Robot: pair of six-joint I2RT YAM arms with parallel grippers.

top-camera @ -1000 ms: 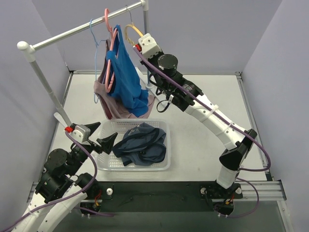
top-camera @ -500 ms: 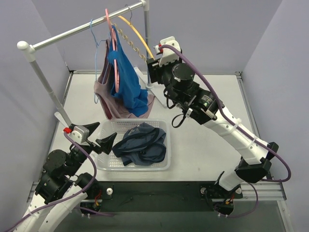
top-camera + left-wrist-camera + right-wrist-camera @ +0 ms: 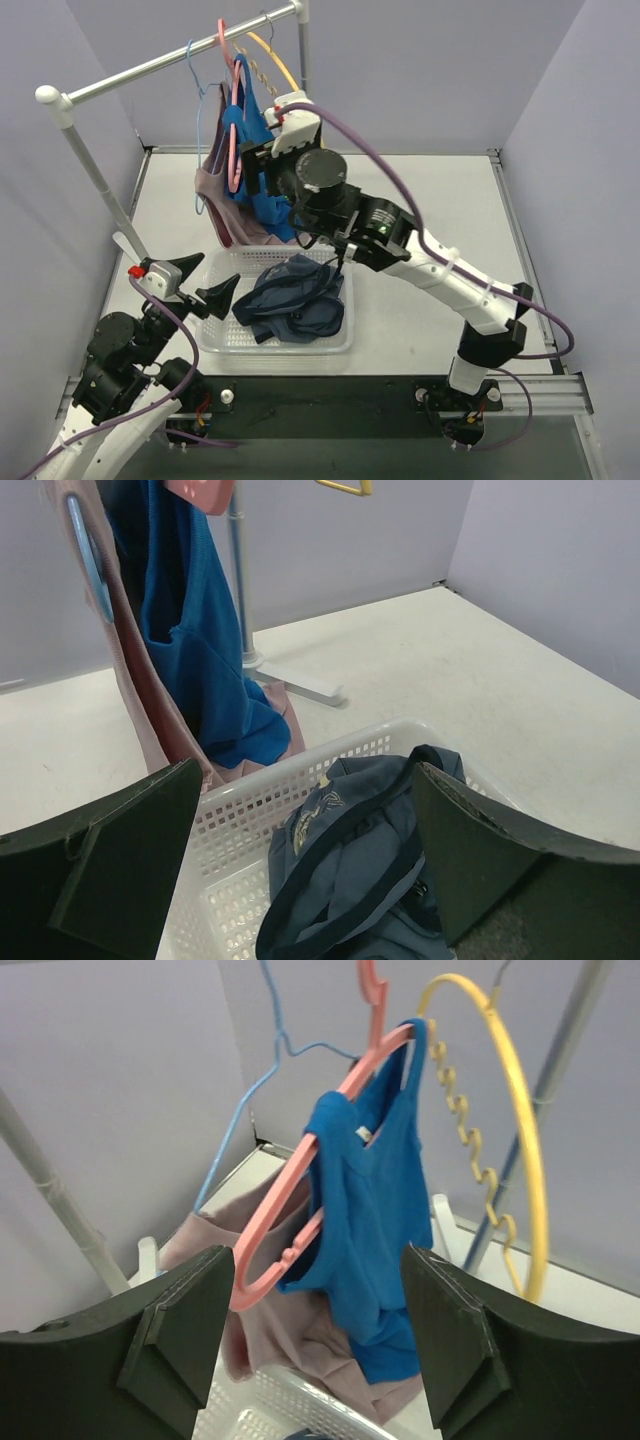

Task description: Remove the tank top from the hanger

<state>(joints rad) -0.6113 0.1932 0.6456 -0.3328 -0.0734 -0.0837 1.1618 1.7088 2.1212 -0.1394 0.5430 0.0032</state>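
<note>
From above, we see the tank top (image 3: pixel 265 210), bright blue, hanging on the pink hanger (image 3: pixel 232 130) from the rail (image 3: pixel 170 62). A mauve garment (image 3: pixel 225 205) hangs just behind it on a blue hanger (image 3: pixel 200 110), and a bare yellow hanger (image 3: pixel 272 62) hangs to the right. The right gripper (image 3: pixel 258 165) is raised right in front of the tank top; from here we cannot tell whether it touches the cloth. The left gripper (image 3: pixel 212 280) sits well above the near left corner of the basket (image 3: pixel 215 340), which holds a dark garment (image 3: pixel 295 300) and stands on the table (image 3: pixel 430 200) below the rail.

In the left wrist view, our two fingers (image 3: pixel 110 870) stand wide apart with nothing between them. Beyond them we see the basket's (image 3: pixel 250 810) white mesh wall, the dark garment (image 3: pixel 350 860) heaped inside, and the tank top (image 3: pixel 200 660) hanging past the basket against the mauve garment (image 3: pixel 140 710).

In the right wrist view, the fingers (image 3: pixel 170 1340) are spread well apart and grip nothing. Framed between them, the tank top (image 3: pixel 365 1230) hangs by both straps from the tilted pink hanger (image 3: pixel 300 1175), apart from both fingers. The yellow hanger (image 3: pixel 525 1140) is to its right and the mauve garment (image 3: pixel 270 1330) is lower left.
</note>
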